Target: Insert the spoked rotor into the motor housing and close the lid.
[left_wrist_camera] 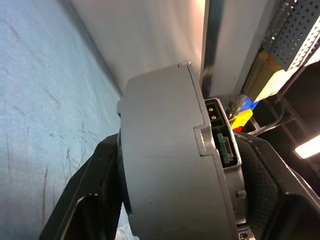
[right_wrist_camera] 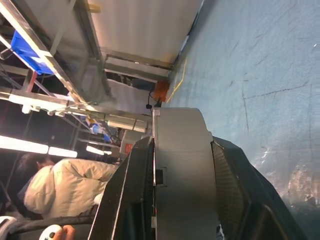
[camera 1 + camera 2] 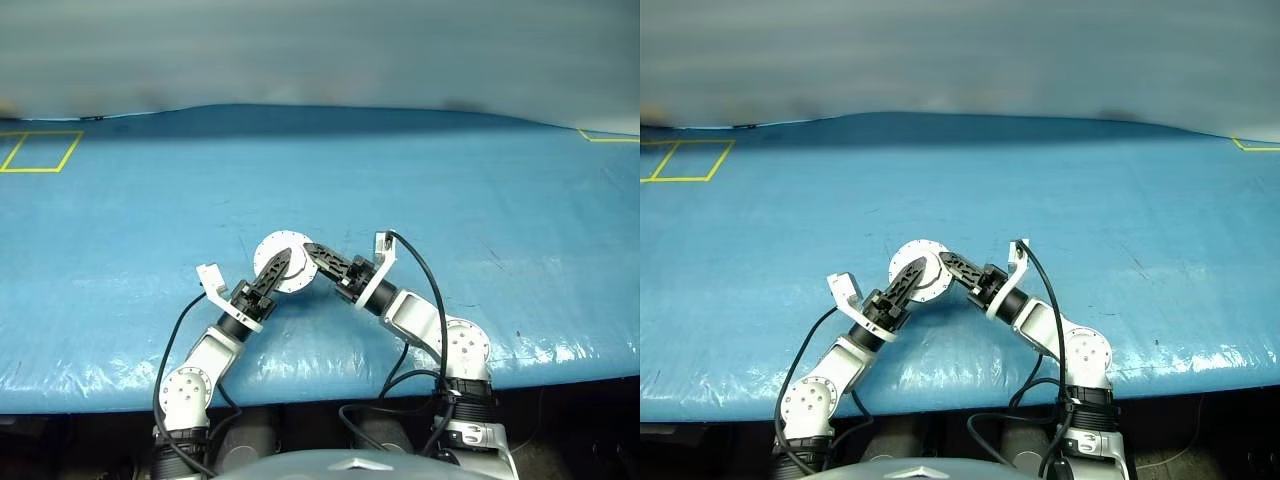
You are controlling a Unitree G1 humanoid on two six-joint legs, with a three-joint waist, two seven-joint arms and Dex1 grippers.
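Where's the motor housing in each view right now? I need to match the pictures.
Left eye: motor housing, centre, between both grippers.
Right eye, centre-left.
Left wrist: grey edge-on body between the fingers.
Right wrist: grey drum between the fingers.
Shared landmark: the blue table cover.

Both arms are showing white and silver rounded segments joined by black ribbed collars, with black cables looping along them. The left gripper [image 3: 276, 272] and right gripper [image 3: 325, 262] are wearing black textured fingers behind white angular wrist brackets.
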